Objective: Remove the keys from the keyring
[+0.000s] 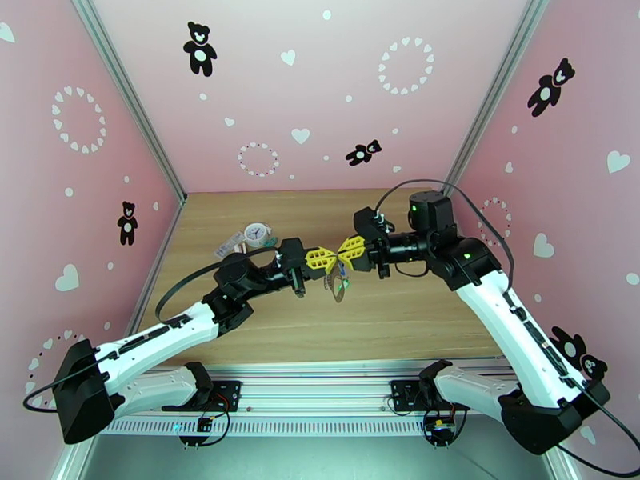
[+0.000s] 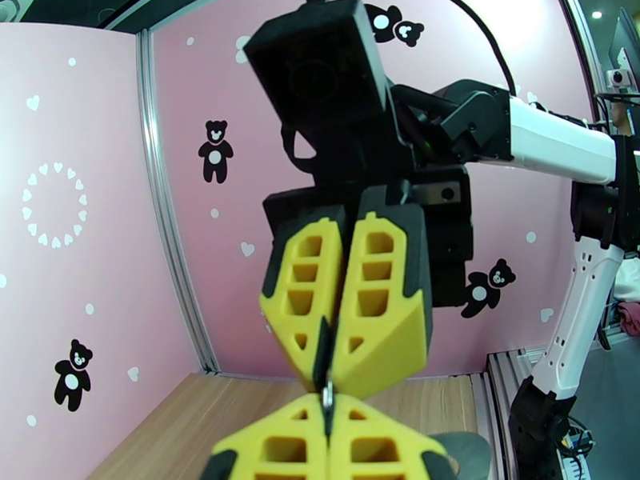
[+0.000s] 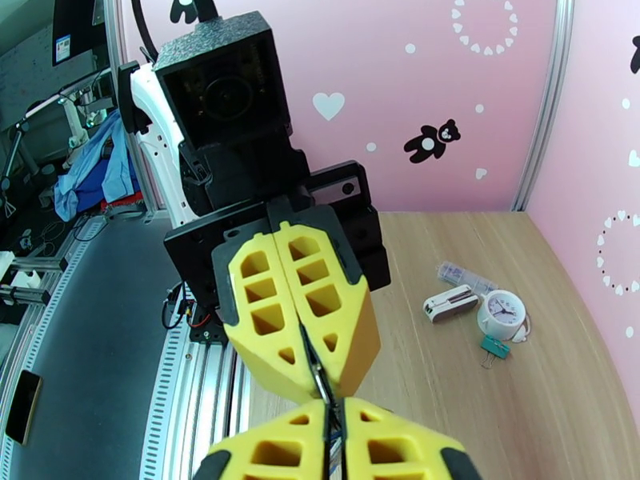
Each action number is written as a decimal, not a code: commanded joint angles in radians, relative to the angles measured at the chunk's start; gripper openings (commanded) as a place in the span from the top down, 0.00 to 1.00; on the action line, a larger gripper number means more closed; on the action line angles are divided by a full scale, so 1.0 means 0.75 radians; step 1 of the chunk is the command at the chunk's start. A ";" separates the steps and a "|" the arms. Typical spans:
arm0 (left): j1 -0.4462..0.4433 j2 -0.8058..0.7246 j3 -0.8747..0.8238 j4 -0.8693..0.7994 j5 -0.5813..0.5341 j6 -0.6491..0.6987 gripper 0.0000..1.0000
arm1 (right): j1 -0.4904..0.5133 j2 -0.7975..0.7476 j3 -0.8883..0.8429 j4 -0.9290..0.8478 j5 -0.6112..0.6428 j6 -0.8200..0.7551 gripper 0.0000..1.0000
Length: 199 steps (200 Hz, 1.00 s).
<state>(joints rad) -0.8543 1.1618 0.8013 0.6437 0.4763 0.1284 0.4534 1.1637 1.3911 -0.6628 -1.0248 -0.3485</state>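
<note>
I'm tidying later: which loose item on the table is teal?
The small clip beside the round white clock; nothing else lying there is teal.

The keys [image 1: 342,273] are too small to tell apart; the keyring [image 1: 340,290] is held up between the fingertips of both grippers.
</note>
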 commanded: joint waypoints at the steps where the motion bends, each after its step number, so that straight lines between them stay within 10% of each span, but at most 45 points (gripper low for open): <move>1: -0.006 0.014 0.056 0.044 0.011 0.017 1.00 | 0.004 0.031 0.031 -0.037 -0.044 0.000 0.87; 82: -0.005 0.032 0.061 -0.013 -0.034 0.043 1.00 | 0.005 -0.014 0.006 0.001 0.069 -0.036 1.00; 117: -0.006 -0.012 0.044 -0.144 -0.117 0.067 0.76 | 0.038 -0.075 -0.083 0.092 0.289 -0.128 1.00; 199: -0.006 -0.160 0.061 -0.688 -0.165 0.230 0.70 | 0.148 -0.085 -0.190 0.149 0.556 -0.504 1.00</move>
<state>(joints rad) -0.8547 1.0637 0.8097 0.2943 0.3660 0.2371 0.5484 1.1168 1.2655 -0.5999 -0.6754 -0.6247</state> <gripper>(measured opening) 0.301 0.035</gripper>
